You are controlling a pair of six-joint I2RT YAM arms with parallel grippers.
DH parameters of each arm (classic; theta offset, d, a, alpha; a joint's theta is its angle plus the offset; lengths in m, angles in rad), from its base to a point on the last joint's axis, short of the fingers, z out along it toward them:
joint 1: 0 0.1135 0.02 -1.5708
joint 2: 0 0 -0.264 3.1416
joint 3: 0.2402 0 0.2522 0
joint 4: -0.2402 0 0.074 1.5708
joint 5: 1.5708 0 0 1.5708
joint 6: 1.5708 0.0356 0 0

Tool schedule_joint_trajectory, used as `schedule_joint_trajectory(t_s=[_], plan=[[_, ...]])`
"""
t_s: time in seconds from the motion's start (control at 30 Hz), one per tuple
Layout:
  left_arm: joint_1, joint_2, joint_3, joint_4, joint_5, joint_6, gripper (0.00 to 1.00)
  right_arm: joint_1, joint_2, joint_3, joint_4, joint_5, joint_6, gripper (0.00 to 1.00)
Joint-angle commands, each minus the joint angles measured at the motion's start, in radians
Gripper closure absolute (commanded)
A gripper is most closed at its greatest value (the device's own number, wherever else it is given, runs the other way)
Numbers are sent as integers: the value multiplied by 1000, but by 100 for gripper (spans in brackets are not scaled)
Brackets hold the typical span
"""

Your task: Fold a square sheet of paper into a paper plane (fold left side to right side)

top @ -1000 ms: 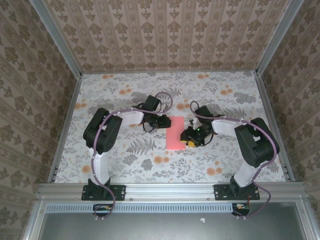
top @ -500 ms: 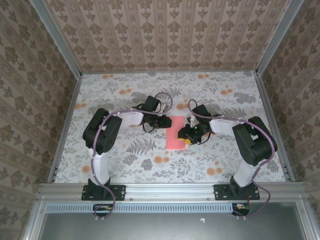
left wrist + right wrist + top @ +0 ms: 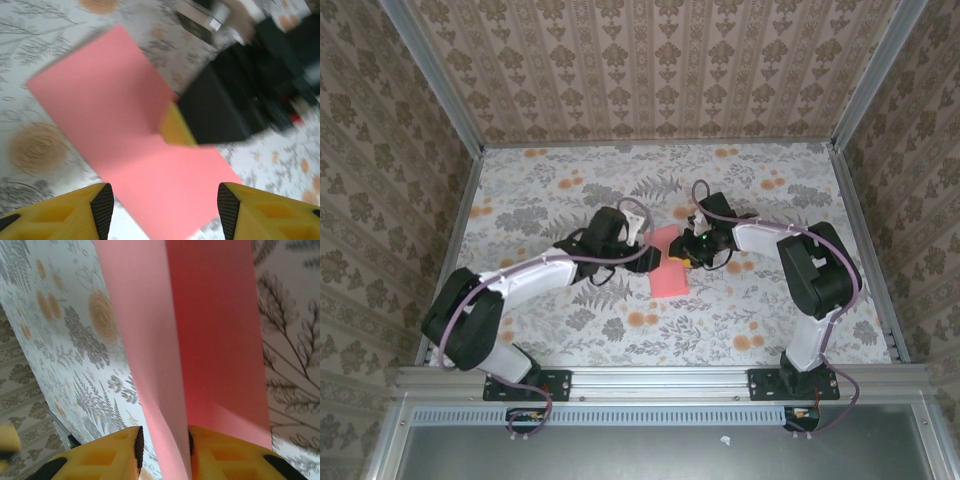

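The square sheet of paper (image 3: pixel 672 278) lies folded into a narrow pink rectangle on the flowered table, its far end raised a little. My left gripper (image 3: pixel 645 243) hovers at its left edge. In the left wrist view the left gripper (image 3: pixel 165 210) is open wide, with the paper (image 3: pixel 115 110) below and nothing held. My right gripper (image 3: pixel 682 255) is on the paper's right side. In the right wrist view a raised layer of the paper (image 3: pixel 215 330) runs between its yellow fingers. The right gripper (image 3: pixel 164 445) is narrowly open, a small gap showing at the left pad.
The right gripper's black body (image 3: pixel 220 110) and one of its yellow fingers (image 3: pixel 177 127) sit close in front of my left gripper. Aluminium rails (image 3: pixel 450 260) and patterned walls (image 3: pixel 650 70) enclose the table. Bare tabletop (image 3: pixel 650 330) lies in front of the paper.
The left arm dropped its elbow out to the left and its gripper opened wide. The right gripper moved up and left along the paper while its jaws narrowed. The paper's far end lifted.
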Motion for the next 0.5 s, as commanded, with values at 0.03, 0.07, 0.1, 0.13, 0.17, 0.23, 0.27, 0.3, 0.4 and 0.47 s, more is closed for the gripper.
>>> schedule_joint_trajectory(t_s=[0.03,0.07,0.1,0.13,0.17,0.23,0.27,0.3,0.4,0.47], plan=[[-133,-69,-15,-106,-165,97,34,-9,31,61,-49,-28,8,71],[-164,-76,-14,-119,-188,102,32,-10,32,70,-54,-27,6,71],[-193,-81,-10,-129,-214,104,30,-9,35,79,-59,-26,5,71],[-225,-80,-4,-138,-236,104,29,-10,38,84,-61,-26,6,71],[-244,-75,1,-144,-252,102,28,-9,41,89,-64,-26,5,71],[-283,-49,17,-155,-275,100,26,-10,42,94,-63,-26,6,72],[-297,-32,27,-161,-288,101,26,-9,42,96,-64,-26,6,72],[-310,-9,40,-170,-298,103,25,-9,42,97,-65,-26,6,72],[-352,72,106,-213,-352,124,24,-10,40,97,-69,-26,6,72],[-373,124,158,-242,-394,138,23,-9,38,94,-66,-25,8,72]])
